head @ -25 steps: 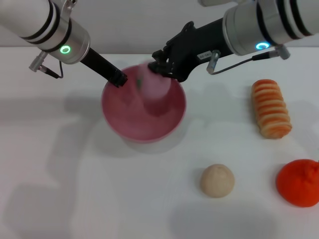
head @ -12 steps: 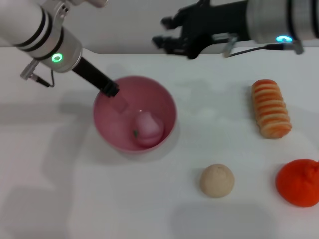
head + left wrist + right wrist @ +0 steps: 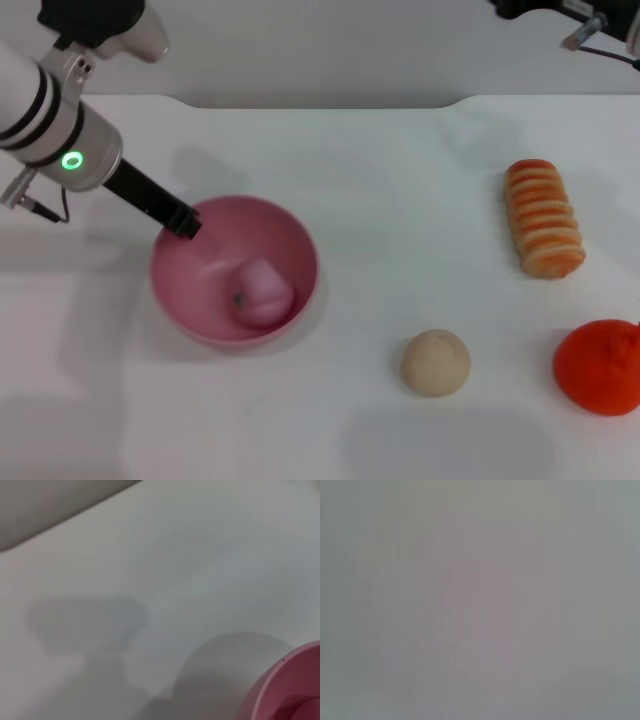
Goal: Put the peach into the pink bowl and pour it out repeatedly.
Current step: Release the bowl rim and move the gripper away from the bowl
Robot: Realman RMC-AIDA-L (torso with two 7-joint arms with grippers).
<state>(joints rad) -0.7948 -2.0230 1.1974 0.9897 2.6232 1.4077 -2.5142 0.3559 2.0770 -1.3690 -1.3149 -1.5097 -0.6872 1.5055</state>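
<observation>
The pink bowl (image 3: 294, 243) is held upright just above the white table, left of centre in the head view. The peach (image 3: 262, 293) lies inside it, near the bowl's front wall, its green mark facing left. My left gripper (image 3: 184, 224) is shut on the bowl's far-left rim, its dark finger reaching down from the upper left. A piece of the bowl's rim also shows in the left wrist view (image 3: 295, 682). Only a bit of my right arm (image 3: 600, 22) shows at the far right corner; its gripper shows partly at the top edge. The right wrist view shows only blank grey.
A striped orange-and-cream bread toy (image 3: 543, 217) lies at the right. A beige ball (image 3: 435, 362) sits front of centre. An orange-red lumpy fruit (image 3: 603, 366) sits at the front right edge. The table's far edge (image 3: 320, 101) runs behind.
The right gripper let the peach drop into the bowl and pulled away up and to the far right. The left gripper drew the bowl left and nearer to me.
</observation>
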